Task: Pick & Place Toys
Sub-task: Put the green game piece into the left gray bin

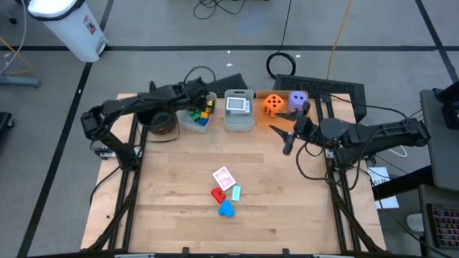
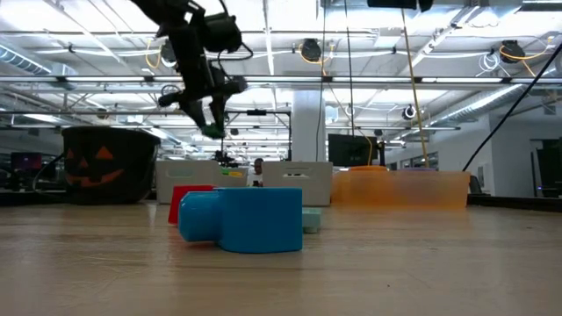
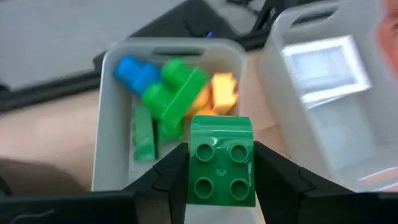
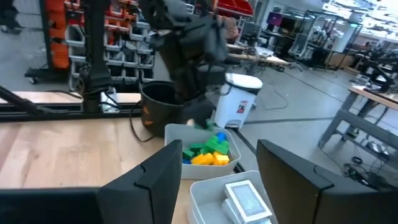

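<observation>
Nearest: blue plastic block (image 2: 250, 219) on wooden surface (image 1: 179, 179), well short of clear block bin (image 3: 112, 81) | left hand (image 3: 219, 180) pinching green studded block (image 3: 221, 162) above bin | right hand (image 4: 214, 180) spread, idle beside bin | risk: off-centre release bounces block off rim

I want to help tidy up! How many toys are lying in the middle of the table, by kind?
Playing card: 1
Red block: 1
Blue block: 1
Small pale blue piece, kind unclear: 1
Total: 4
</observation>
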You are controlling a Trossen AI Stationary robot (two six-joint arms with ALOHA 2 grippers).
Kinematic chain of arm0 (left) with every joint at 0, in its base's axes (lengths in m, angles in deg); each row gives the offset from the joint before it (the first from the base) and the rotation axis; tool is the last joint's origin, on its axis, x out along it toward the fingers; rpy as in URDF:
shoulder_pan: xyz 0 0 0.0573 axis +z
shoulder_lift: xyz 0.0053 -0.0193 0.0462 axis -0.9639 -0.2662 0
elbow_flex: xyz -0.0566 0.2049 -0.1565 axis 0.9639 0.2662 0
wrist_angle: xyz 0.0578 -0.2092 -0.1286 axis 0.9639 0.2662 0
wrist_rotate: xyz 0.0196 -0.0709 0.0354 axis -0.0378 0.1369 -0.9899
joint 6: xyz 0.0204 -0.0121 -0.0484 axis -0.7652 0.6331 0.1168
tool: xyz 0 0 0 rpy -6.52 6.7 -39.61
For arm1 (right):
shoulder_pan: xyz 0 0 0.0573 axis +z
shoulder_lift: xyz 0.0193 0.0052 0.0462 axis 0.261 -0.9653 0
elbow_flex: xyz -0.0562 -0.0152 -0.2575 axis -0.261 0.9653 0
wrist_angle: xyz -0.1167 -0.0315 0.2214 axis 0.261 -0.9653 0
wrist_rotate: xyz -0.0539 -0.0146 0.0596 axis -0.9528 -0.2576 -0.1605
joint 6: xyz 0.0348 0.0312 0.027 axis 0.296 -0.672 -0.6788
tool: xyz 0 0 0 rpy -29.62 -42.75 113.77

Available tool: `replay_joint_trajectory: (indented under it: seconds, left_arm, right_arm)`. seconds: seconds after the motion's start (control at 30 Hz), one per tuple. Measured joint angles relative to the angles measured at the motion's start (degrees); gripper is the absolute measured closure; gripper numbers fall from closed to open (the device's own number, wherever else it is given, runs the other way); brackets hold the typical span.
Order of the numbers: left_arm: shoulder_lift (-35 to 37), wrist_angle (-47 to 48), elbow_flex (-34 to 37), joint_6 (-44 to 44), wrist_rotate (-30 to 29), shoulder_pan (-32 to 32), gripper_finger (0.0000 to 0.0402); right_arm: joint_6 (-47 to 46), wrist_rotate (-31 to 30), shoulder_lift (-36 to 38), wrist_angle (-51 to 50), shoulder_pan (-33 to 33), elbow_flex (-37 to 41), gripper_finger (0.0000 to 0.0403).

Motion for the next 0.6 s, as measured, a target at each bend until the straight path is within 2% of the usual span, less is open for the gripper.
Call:
replay_joint_trajectory:
  seconds: [0.17,0.33,0.6]
  left_arm:
    - [-0.02,-3.46,6.08,1.15,0.15,-0.04,0.0257]
    - [-0.04,-8.65,10.71,0.21,2.7,-0.22,0.0257]
    - [-0.07,-11.2,11.25,-13.38,4.3,0.43,0.0257]
  right_arm:
    - [-0.04,-1.2,-0.04,-0.14,-0.18,0.02,0.0207]
    - [-2.27,-1.18,-0.22,-0.22,-1.6,0.04,0.0207]
    - [-5.65,-1.02,-0.52,-0.24,-4.08,0.04,0.0207]
